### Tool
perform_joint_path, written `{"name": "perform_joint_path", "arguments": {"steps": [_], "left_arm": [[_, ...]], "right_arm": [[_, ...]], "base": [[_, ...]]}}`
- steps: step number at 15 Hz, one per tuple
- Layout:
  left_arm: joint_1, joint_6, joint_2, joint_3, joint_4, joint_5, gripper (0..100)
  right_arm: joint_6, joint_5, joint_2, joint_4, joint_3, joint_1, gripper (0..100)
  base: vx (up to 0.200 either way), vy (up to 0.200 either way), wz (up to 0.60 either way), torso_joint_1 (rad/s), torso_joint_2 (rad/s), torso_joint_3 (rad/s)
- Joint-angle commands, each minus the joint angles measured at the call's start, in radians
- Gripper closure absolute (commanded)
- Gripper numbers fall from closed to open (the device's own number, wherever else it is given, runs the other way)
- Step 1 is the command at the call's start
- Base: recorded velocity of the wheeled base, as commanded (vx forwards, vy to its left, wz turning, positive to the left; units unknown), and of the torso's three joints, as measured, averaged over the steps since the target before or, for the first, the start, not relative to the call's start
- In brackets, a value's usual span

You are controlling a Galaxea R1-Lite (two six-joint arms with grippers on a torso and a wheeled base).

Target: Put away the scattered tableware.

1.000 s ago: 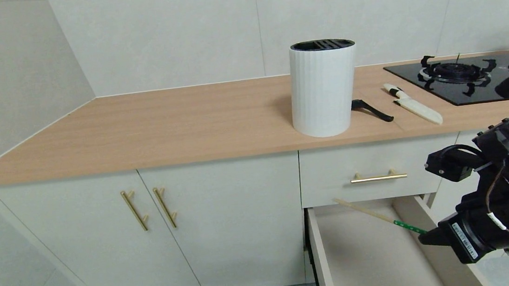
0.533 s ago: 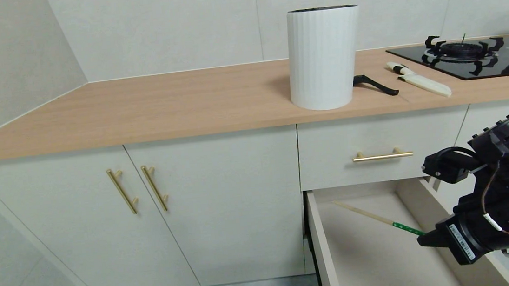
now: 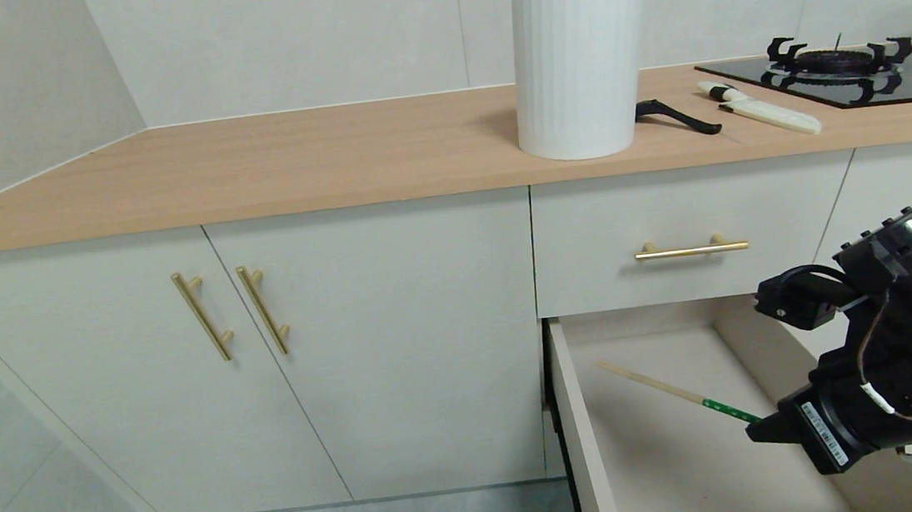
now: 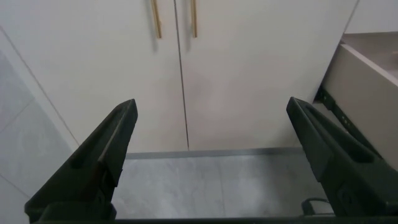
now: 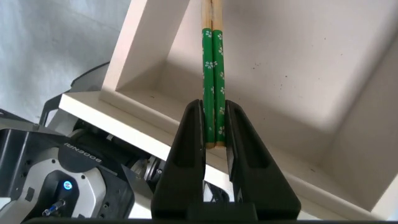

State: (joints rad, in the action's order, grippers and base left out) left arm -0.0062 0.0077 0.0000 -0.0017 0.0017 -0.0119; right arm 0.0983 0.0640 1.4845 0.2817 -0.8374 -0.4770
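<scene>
A pair of wooden chopsticks [image 3: 670,390] with green flowered ends [image 5: 211,74] is held in my right gripper [image 3: 761,430], which is shut on the green ends [image 5: 211,134]. The chopsticks slant out over the inside of the open lower drawer [image 3: 578,436], its pale bottom [image 5: 286,81] below them. On the wooden countertop [image 3: 287,155] a black-handled utensil [image 3: 675,116] and a white knife [image 3: 760,107] lie beside a tall white ribbed knife holder [image 3: 581,60]. My left gripper [image 4: 211,155] hangs open with nothing between its fingers, low before the cabinet doors [image 4: 249,74].
A closed drawer with a gold handle [image 3: 691,249] sits directly above the open one. Two cabinet doors with gold handles [image 3: 231,311] are to the left. A black gas hob [image 3: 840,68] occupies the counter's right end. Grey floor tiles [image 4: 205,186] lie below.
The head camera has sunk, so the countertop rose in the picture. My right gripper and the chopsticks have come lower relative to the drawers, further down into the open one.
</scene>
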Motion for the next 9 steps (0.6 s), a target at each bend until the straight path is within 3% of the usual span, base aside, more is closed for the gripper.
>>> {"name": "perform_joint_path", "arguments": {"steps": [1, 9], "left_arm": [[0.000, 0.000, 0.002, 0.000, 0.000, 0.000, 0], [0.000, 0.000, 0.002, 0.000, 0.000, -0.002, 0]], "right_arm": [[0.000, 0.000, 0.010, -0.001, -0.003, 0.000, 100], [0.054, -0.145, 0.289, -0.190, -0.043, 0.000, 100]], "base": [[0.000, 0.000, 0.00, 0.000, 0.00, 0.000], [0.000, 0.000, 0.00, 0.000, 0.00, 0.000]]}}
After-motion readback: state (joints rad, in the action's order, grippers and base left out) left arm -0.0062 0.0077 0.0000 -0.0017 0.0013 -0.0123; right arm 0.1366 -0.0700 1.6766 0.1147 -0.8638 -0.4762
